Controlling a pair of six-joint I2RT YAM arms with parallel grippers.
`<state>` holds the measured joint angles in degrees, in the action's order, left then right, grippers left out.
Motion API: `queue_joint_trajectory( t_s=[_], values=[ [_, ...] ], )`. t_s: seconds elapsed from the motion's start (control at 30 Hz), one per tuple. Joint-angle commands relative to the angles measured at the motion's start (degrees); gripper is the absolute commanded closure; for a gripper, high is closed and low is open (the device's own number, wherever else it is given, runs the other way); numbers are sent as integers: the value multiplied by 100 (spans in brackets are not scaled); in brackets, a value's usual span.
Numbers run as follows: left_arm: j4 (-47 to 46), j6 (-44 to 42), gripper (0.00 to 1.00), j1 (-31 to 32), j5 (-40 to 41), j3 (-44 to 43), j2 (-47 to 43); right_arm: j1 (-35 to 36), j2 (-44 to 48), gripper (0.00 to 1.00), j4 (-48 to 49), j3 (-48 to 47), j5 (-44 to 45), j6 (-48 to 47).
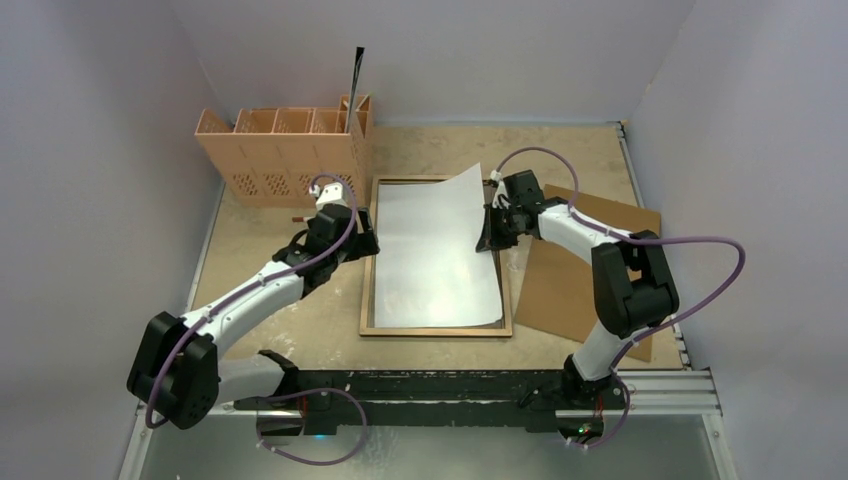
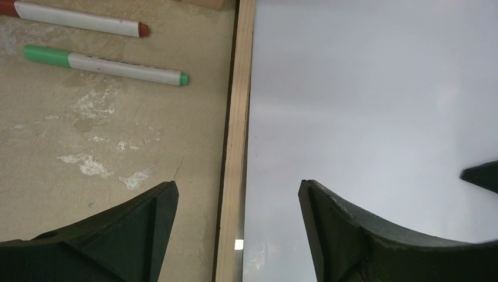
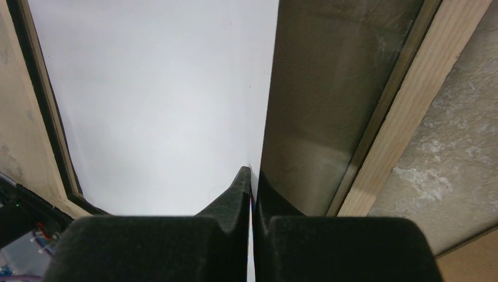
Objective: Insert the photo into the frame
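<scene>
Photo (image 1: 440, 250), apparently face-down, over frame (image 1: 437, 331), edge between right fingers (image 3: 226, 202)

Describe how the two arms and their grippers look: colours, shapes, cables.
Both the left arm and the right arm have white links between black joint housings. A purple cable loops along each. The left gripper and right gripper have matte black fingers, broad-based and tapering to thin tips.
</scene>
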<state>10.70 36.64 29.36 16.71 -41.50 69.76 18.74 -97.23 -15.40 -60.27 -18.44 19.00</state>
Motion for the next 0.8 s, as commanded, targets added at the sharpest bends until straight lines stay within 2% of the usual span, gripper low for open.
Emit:
queue_joint_trajectory(
  t_s=[0.0,0.2,0.43,0.53,0.67,0.77],
  values=[
    [-314,141,21,-19,-51,88,27,29,118,100,275,-41,275,529],
    [-306,150,21,-19,-71,97,63,88,258,100,714,331,147,1149],
    [-338,168,22,-20,-132,107,146,116,319,98,749,454,229,1228],
    [-332,176,22,-20,-148,107,160,112,338,86,736,455,289,1204],
    [-303,168,22,-21,-122,98,128,116,537,58,679,472,483,1154],
    [-288,160,22,-19,-98,97,117,117,719,45,559,464,717,1067]
  ],
)
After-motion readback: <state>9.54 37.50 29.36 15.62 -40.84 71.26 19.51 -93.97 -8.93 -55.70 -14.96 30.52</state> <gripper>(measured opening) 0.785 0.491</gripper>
